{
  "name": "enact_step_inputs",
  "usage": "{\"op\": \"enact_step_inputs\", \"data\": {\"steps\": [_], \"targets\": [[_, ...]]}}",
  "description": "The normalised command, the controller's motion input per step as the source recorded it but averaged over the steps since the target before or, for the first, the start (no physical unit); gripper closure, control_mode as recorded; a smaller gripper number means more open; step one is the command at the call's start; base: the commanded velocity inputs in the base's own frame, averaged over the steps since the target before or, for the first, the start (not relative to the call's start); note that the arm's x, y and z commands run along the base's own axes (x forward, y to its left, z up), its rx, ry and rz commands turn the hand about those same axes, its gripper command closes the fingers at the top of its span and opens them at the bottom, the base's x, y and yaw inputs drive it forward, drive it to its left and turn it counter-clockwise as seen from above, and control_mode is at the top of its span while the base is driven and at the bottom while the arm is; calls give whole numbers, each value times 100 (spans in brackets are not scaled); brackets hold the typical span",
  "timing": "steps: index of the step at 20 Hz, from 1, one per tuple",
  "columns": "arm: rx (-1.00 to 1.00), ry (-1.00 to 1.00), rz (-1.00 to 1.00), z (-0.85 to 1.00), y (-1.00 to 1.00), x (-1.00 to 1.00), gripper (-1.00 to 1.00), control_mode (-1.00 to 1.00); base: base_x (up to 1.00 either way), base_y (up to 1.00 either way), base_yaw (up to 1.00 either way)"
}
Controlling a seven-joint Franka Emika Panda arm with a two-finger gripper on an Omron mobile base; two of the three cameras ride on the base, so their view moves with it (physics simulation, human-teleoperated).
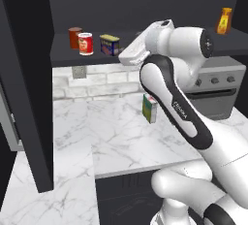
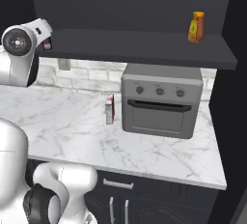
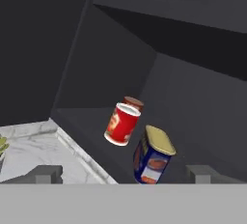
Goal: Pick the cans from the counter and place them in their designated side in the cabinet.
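cans: red can (image 1: 85,43) + blue tin (image 1: 110,44) upright on cabinet shelf (image 1: 63,56), left end, dark can (image 1: 74,37) behind | claw (image 3: 123,172): wide open, empty, facing tin | arm: raised, elbow bent over worktop (image 1: 111,136)
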Motion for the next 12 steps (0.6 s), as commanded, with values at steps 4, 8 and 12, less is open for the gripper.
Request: {"op": "enact_step_inputs", "data": {"steps": [4, 8, 12], "targets": [[0, -7, 0, -10, -29, -77, -100, -100, 0, 0, 0], [0, -6, 0, -11, -28, -76, -100, -100, 0, 0, 0], [0, 3, 0, -1, -23, -65, -100, -100, 0, 0, 0]]}}
